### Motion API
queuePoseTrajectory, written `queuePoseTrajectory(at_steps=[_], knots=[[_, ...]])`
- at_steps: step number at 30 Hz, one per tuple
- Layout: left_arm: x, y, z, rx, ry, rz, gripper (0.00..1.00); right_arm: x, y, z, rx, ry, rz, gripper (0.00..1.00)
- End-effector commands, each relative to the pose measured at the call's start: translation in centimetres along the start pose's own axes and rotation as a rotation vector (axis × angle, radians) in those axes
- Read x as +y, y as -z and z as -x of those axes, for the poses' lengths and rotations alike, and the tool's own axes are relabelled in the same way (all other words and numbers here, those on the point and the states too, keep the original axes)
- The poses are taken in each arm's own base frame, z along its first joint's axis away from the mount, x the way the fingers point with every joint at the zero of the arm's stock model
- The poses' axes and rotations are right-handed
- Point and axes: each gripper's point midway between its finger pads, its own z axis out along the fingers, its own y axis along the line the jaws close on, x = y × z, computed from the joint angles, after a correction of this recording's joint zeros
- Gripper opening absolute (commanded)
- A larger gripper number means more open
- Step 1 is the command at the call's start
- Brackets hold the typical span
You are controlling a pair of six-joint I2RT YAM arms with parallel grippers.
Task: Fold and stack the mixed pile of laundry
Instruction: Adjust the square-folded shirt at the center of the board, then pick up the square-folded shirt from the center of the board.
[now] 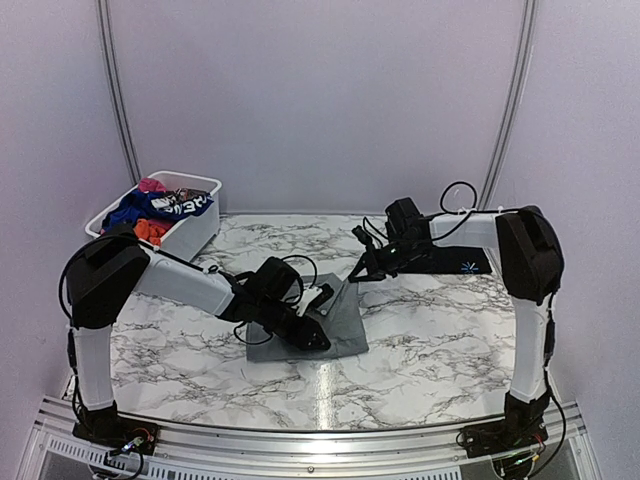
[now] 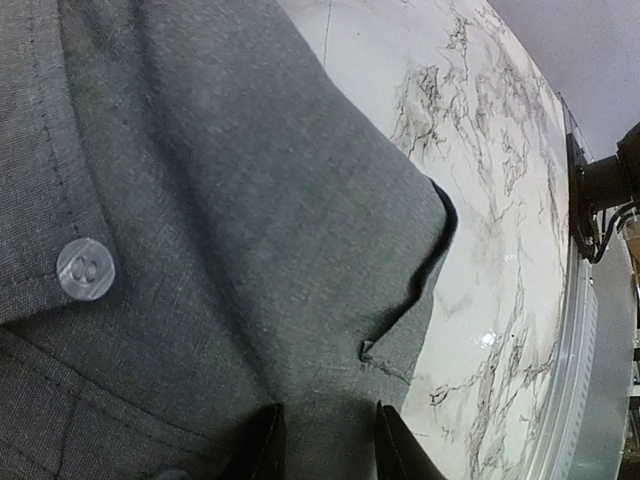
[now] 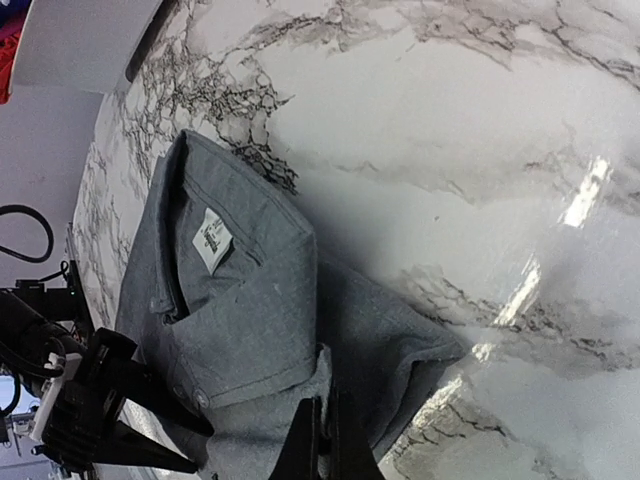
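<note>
Saw grey woven shirt (image 1: 345,332) folded flat on glossy veined marble table (image 1: 440,330). Found right gripper (image 3: 318,402) pinched shut on its edge; left gripper (image 2: 328,412) narrowly parted astride cloth, grip unclear. Caught white neck label (image 3: 211,240) from right wrist only, pale button (image 2: 85,270) from left.

A white marble-patterned table (image 1: 430,340) with grey veining carries everything. A folded grey collared shirt (image 1: 345,332) lies flat near its middle, white neck label showing. A white plastic basket (image 1: 195,235) of bright clothes stands at the far left corner, and a flat black garment (image 1: 465,262) lies at the far right.
</note>
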Motion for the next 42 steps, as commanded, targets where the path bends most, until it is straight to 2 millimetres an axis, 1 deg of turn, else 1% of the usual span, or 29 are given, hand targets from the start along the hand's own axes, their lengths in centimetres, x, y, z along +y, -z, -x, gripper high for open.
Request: queuePoseTrajectory(at_steps=[1,4,5,6,8,10,11,12,14,16,18,20,22,24,26,27,29,32,35,37,40,42], knots=[[2.0,-1.4,-5.2,0.133,0.039,0.008,0.32,-1.6,-0.2,1.9,-0.024,0.001,0.022,0.00],[2.3,-1.0,-4.8,0.121,0.036,0.023,0.34,-3.5,-2.3,0.6,0.007,-0.034,0.036,0.00],[2.2,-0.7,-4.3,0.107,0.027,0.029,0.37,-4.2,-3.0,0.1,0.017,-0.046,0.033,0.00],[1.9,-0.3,-3.6,0.090,0.017,0.034,0.41,-4.8,-3.5,-0.3,0.024,-0.053,0.031,0.03],[1.4,0.7,-1.7,0.045,-0.001,0.051,0.49,-5.3,-4.1,-0.6,0.022,-0.064,0.028,0.16],[0.8,1.8,0.2,0.002,-0.019,0.076,0.55,-5.1,-3.7,-0.1,0.004,-0.062,0.026,0.26],[0.4,2.5,1.2,-0.023,-0.029,0.091,0.57,-4.6,-2.9,0.6,-0.016,-0.055,0.028,0.30],[0.2,3.2,2.3,-0.053,-0.040,0.115,0.59,-3.9,-2.0,1.4,-0.040,-0.043,0.029,0.37],[-0.5,4.6,4.4,-0.117,-0.082,0.161,0.63,-2.4,0.6,3.4,-0.103,-0.022,0.026,0.46],[-0.7,5.5,5.0,-0.125,-0.137,0.237,0.64,-0.8,3.5,5.1,-0.164,0.004,0.023,0.49],[-1.2,5.9,5.6,-0.128,-0.219,0.298,0.64,0.6,6.5,6.2,-0.212,0.029,0.012,0.51],[-1.9,5.7,5.8,-0.121,-0.303,0.327,0.63,1.4,8.6,6.3,-0.231,0.038,0.001,0.52],[-2.6,5.2,5.8,-0.101,-0.393,0.335,0.60,1.7,10.0,5.6,-0.231,0.031,-0.018,0.52],[-3.3,4.4,5.7,-0.079,-0.479,0.342,0.57,1.9,10.7,4.3,-0.219,0.020,-0.022,0.52],[-4.1,3.3,5.4,-0.053,-0.568,0.343,0.53,1.9,10.9,2.6,-0.206,-0.007,-0.023,0.52],[-4.5,2.8,5.3,-0.045,-0.598,0.337,0.51,1.5,10.7,1.1,-0.191,-0.034,-0.027,0.52],[-4.7,1.8,5.1,-0.028,-0.639,0.335,0.49,1.2,10.8,-0.7,-0.187,-0.072,-0.024,0.51],[-4.8,0.2,5.5,-0.015,-0.677,0.334,0.48,1.2,10.8,-3.2,-0.190,-0.117,-0.011,0.51],[-4.5,-1.7,5.4,0.005,-0.687,0.324,0.47,0.8,10.5,-5.3,-0.183,-0.154,-0.008,0.51],[-3.8,-3.0,5.0,0.025,-0.683,0.326,0.47,0.6,10.5,-6.4,-0.177,-0.174,-0.011,0.51],[-2.6,-4.9,3.6,0.072,-0.689,0.316,0.47,0.4,10.6,-7.6,-0.173,-0.202,-0.019,0.51],[-1.9,-5.6,2.7,0.101,-0.691,0.314,0.47,0.2,10.4,-8.5,-0.163,-0.224,-0.017,0.51]])
